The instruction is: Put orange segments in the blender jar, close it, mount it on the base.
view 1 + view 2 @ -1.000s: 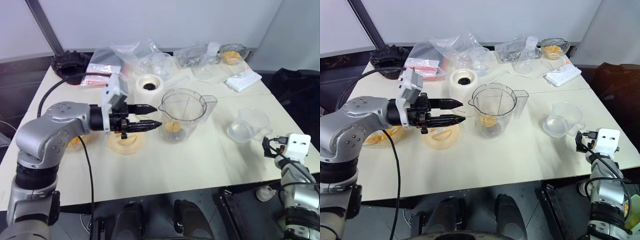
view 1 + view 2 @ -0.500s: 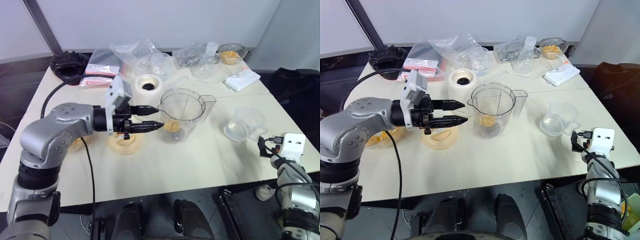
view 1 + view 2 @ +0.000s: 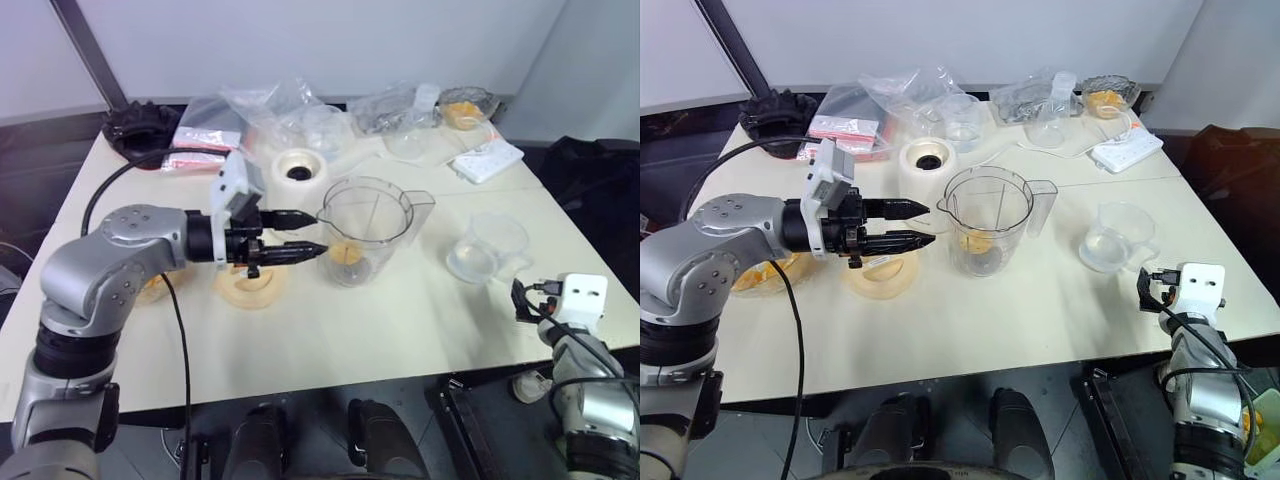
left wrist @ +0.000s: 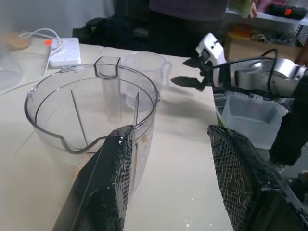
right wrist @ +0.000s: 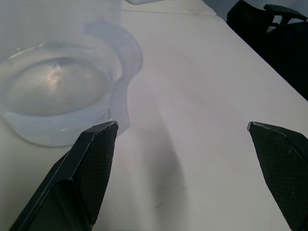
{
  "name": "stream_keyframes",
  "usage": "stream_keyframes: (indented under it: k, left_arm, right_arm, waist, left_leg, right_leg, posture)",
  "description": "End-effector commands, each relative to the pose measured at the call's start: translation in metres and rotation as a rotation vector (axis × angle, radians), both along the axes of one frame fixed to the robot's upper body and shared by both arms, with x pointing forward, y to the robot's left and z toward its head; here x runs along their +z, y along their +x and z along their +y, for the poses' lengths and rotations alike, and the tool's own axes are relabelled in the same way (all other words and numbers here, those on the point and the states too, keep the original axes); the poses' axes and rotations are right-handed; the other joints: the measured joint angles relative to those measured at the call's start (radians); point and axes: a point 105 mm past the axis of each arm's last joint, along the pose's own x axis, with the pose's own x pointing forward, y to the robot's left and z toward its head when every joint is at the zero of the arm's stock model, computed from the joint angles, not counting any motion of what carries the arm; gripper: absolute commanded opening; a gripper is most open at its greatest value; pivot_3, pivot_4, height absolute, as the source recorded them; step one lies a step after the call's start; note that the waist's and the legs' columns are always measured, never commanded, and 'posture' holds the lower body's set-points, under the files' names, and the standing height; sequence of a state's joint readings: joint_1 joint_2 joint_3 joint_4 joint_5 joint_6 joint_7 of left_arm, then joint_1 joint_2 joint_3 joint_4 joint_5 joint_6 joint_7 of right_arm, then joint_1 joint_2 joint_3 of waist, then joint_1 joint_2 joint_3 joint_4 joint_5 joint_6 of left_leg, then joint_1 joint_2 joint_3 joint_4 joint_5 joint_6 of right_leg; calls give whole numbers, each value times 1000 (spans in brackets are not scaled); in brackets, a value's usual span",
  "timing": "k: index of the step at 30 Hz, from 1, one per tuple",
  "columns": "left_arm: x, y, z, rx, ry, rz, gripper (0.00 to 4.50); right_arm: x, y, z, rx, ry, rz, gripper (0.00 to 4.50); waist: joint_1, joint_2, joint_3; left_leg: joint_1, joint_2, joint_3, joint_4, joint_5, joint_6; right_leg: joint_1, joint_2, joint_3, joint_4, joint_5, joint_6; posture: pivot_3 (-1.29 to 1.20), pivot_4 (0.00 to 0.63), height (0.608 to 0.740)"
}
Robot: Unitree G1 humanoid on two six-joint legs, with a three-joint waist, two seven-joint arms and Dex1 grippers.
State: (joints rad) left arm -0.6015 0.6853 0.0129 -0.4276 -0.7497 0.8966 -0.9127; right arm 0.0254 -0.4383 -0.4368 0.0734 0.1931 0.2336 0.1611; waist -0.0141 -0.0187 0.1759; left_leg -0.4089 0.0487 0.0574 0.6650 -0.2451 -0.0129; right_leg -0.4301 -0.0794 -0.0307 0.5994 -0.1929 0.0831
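The clear blender jar (image 3: 365, 230) stands upright mid-table without a lid, a few orange segments (image 3: 345, 253) at its bottom. My left gripper (image 3: 315, 233) hovers level just left of the jar's rim, open and empty; in the left wrist view one of its fingers (image 4: 115, 163) is close to the jar (image 4: 91, 110). The white base (image 3: 298, 167) with its dark socket sits behind the jar. Open and empty too, my right gripper (image 3: 1145, 290) is at the table's front right edge, near the smaller clear jug (image 5: 57, 91).
A round peach lid (image 3: 250, 285) lies under my left gripper. A bowl of orange pieces (image 3: 760, 275) sits at the left, partly behind my arm. Plastic bags (image 3: 270, 105), a scalloped glass bowl (image 3: 465, 105) and a power strip (image 3: 487, 160) line the back.
My right gripper has drifted slightly left along the front right edge, closer to the small jug. The left gripper and the jar have stayed put.
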Motion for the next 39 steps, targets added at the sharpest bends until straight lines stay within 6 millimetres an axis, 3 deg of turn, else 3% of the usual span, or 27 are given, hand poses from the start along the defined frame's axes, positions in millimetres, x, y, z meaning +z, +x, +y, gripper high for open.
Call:
stream_keyframes:
  k: [1,11,20,26,30,36,39]
  left_arm:
    - [6,0,-2,-8,-9,-43,2507]
    - [6,3,-4,-17,-4,-48,2507]
    - [7,2,-2,3,7,-55,2507]
    - [7,2,0,22,14,-59,2507]
    - [8,1,4,38,23,-60,2567]
    - [7,-1,10,59,35,-55,2567]
    - [7,-1,13,66,40,-52,2567]
  right_arm:
    - [16,0,4,3,4,-65,4500]
    - [16,17,-5,-15,2,-76,4500]
    - [9,44,-25,-106,-61,-78,4500]
    - [3,64,-28,-107,-50,-78,4500]
    - [7,74,-28,-94,-55,-96,3280]
    - [8,80,-26,-82,-56,-105,142]
    - [7,81,-25,-78,-55,-102,61]
  waist:
    - [0,0,0]
    - [-1,0,0]
    - [-3,1,1]
    - [-4,0,1]
    - [-7,1,1]
    - [-3,1,2]
    - [-4,1,2]
  left_leg:
    - [0,0,0,0,0,0]
    - [0,0,0,-1,0,0]
    - [0,0,1,-2,0,0]
    - [0,-1,1,-2,0,0]
    - [0,-1,1,-2,0,0]
    - [-1,-1,1,-3,0,0]
    - [-1,-1,1,-2,0,0]
  right_leg:
    - [0,0,0,0,0,0]
    - [0,0,0,-1,0,0]
    - [0,0,0,-2,0,0]
    - [0,0,1,-2,0,0]
    - [0,0,1,-2,0,0]
    - [0,0,1,-2,1,-1]
    - [0,0,1,-2,1,-1]
  posture:
    - [0,150,740]
    - [0,150,740]
    - [0,150,740]
    - [0,150,740]
    - [0,150,740]
    - [0,150,740]
    - [0,150,740]
